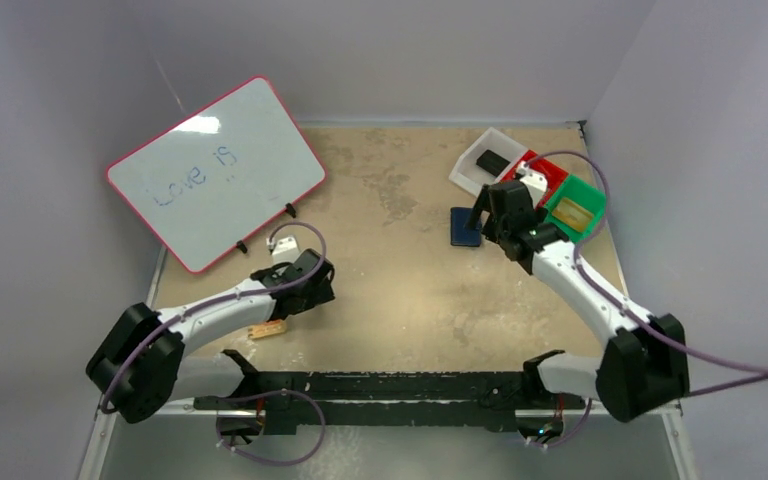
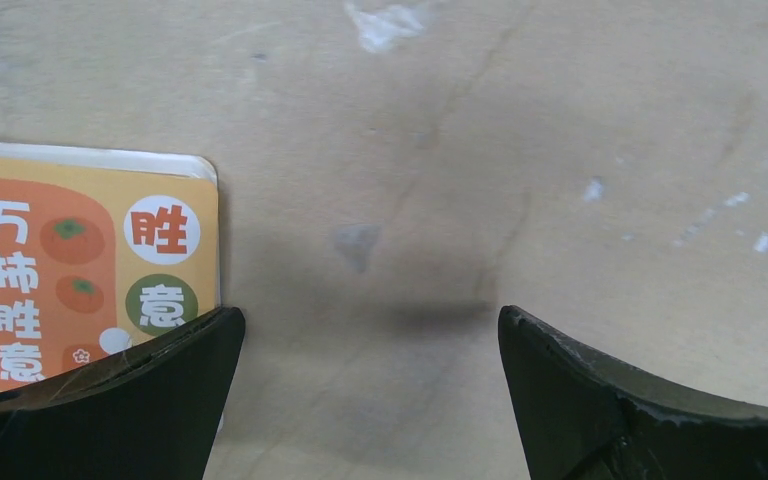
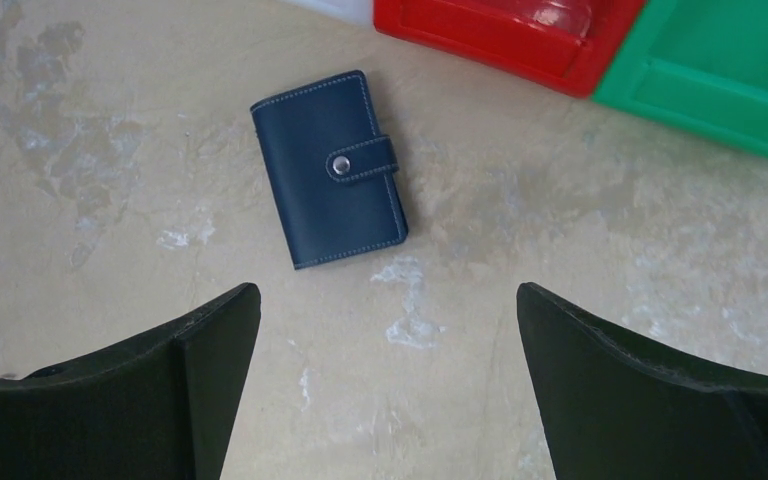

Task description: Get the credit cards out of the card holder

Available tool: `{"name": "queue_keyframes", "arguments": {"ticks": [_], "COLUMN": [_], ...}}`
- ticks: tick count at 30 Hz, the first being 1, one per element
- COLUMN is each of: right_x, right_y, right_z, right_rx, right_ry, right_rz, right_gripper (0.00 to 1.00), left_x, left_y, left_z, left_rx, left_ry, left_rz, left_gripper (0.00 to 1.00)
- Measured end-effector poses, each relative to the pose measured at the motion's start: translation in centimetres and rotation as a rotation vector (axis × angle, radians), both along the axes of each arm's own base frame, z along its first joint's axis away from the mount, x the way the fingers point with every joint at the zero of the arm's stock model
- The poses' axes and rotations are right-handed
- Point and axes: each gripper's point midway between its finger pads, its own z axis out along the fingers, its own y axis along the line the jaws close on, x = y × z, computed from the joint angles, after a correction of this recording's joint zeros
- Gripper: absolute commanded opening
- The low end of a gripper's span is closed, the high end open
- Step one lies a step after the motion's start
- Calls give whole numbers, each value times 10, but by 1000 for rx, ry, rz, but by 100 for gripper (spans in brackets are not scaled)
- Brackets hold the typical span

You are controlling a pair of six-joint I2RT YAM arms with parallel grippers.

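Card holder (image 3: 328, 168): one, snapped shut, on table (image 3: 580, 230). Left gripper (image 2: 370, 316), right gripper (image 3: 388, 292): two, spread wide, empty. Bins (image 3: 480, 40): seemingly three.

Plain pale grey walls (image 1: 390, 50) enclose a worn beige tabletop (image 1: 400, 290) with whitish scuffs. A pink-rimmed whiteboard (image 1: 215, 170) sits at ten o'clock. Light is even, shadows soft.

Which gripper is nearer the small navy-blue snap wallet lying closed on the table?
Right. The right gripper hovers open just short of the navy-blue snap wallet. The left gripper is well away from it, open by the orange spiral pad.
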Motion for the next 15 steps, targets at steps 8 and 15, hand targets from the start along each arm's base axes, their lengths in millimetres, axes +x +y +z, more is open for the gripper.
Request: {"name": "queue_keyframes", "arguments": {"ticks": [8,15], "right_x": [64,77], "right_y": [7,5], "right_z": [-39,-75], "right_rx": [19,19], "right_ry": [139,227], "right_rz": [69,108], "right_gripper": [77,72], "left_x": [1,0], "left_y": [36,36], "left_z": [0,3], "left_rx": [22,24], "left_ry": [3,22], "left_rz": [109,64], "left_gripper": [100,100]}}
